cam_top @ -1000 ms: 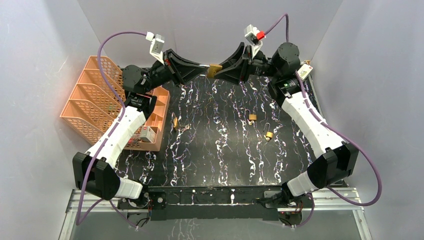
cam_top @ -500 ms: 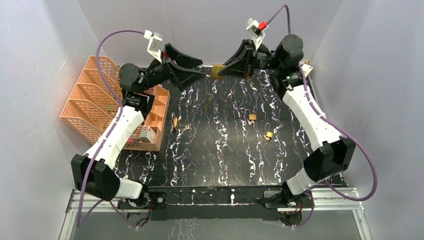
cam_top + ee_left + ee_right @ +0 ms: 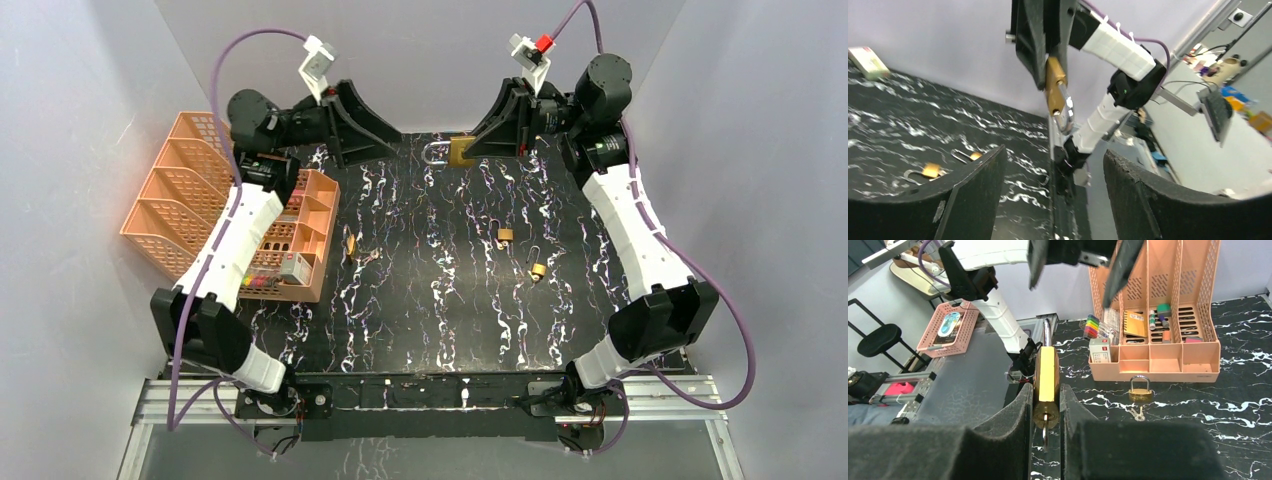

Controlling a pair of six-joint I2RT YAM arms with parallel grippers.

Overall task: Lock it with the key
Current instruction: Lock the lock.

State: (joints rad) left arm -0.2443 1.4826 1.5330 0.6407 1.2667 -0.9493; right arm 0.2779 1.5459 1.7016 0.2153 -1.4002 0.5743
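A brass padlock [image 3: 1046, 371] is clamped between the pads of my right gripper [image 3: 1046, 396], shackle [image 3: 1047, 332] pointing away. The key [image 3: 1044, 434] sticks out of the keyhole in its base, toward the wrist. From above, the padlock [image 3: 461, 151] is held over the far edge of the table, shackle to the left. My left gripper [image 3: 385, 140] stands open a short way left of it, touching nothing. In the left wrist view the padlock [image 3: 1055, 90] hangs beyond the spread fingers [image 3: 980, 182], nothing between them.
An orange desk organizer [image 3: 185, 200] with a lower tray [image 3: 305, 235] of small items stands at the left. Three small padlocks [image 3: 505, 237] [image 3: 538, 269] [image 3: 350, 244] lie on the black marbled table [image 3: 430, 320]. Loose keys [image 3: 1137, 413] lie by one of them.
My left gripper has opened, let go at the padlock and drawn back to the left. The right gripper has carried the padlock slightly right.
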